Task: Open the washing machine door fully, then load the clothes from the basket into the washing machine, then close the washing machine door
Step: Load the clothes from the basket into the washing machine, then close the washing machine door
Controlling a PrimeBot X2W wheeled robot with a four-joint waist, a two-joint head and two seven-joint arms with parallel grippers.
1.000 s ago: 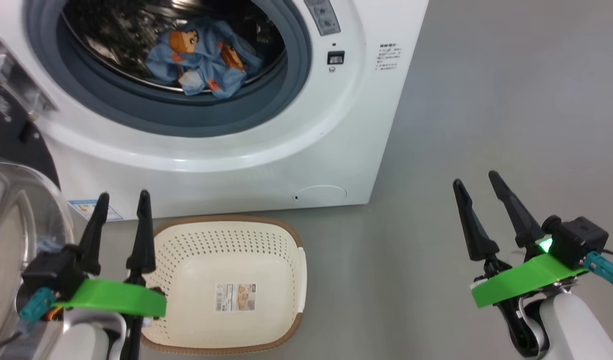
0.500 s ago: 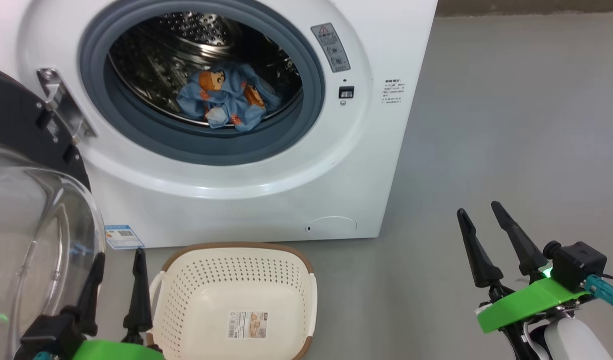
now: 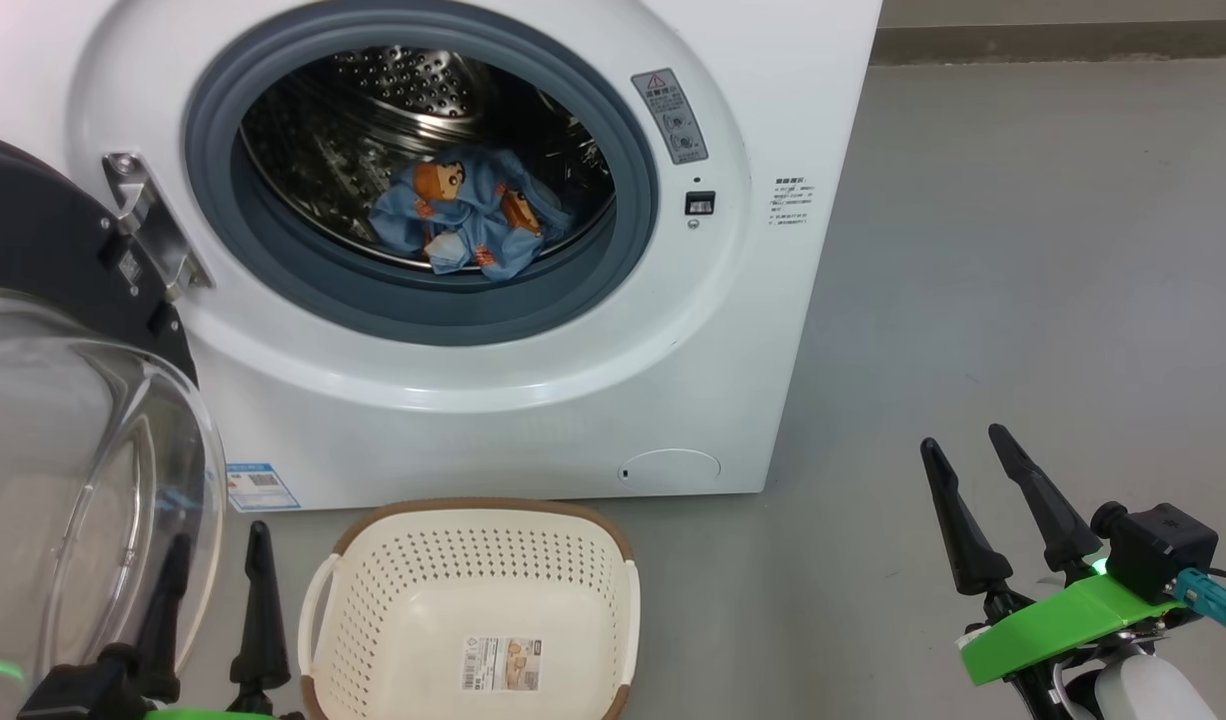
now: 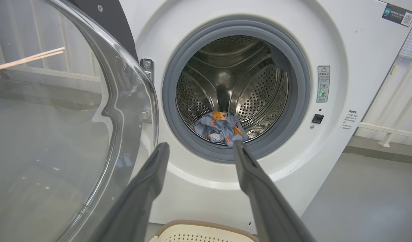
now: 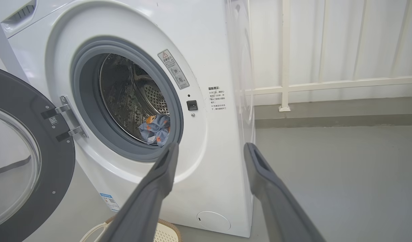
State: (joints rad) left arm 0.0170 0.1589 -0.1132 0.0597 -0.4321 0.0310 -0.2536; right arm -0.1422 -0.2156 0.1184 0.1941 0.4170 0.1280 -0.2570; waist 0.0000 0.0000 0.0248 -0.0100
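Light-blue clothes [image 3: 468, 215] lie in the steel drum [image 3: 423, 85], the basket [image 3: 483, 507] stands empty, and the head view has just lifted, left gripper [image 3: 218, 538] and right gripper [image 3: 963, 440] both spread and empty, leaving only the wide-open washing machine door [image 3: 33, 240] to shut.

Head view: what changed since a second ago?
The camera tilted up, so the whole picture slid down. The left claw sank back a little; nothing grabbed or dropped. The clothes stayed in the washing machine, the basket empty, the door open, the right claw still.
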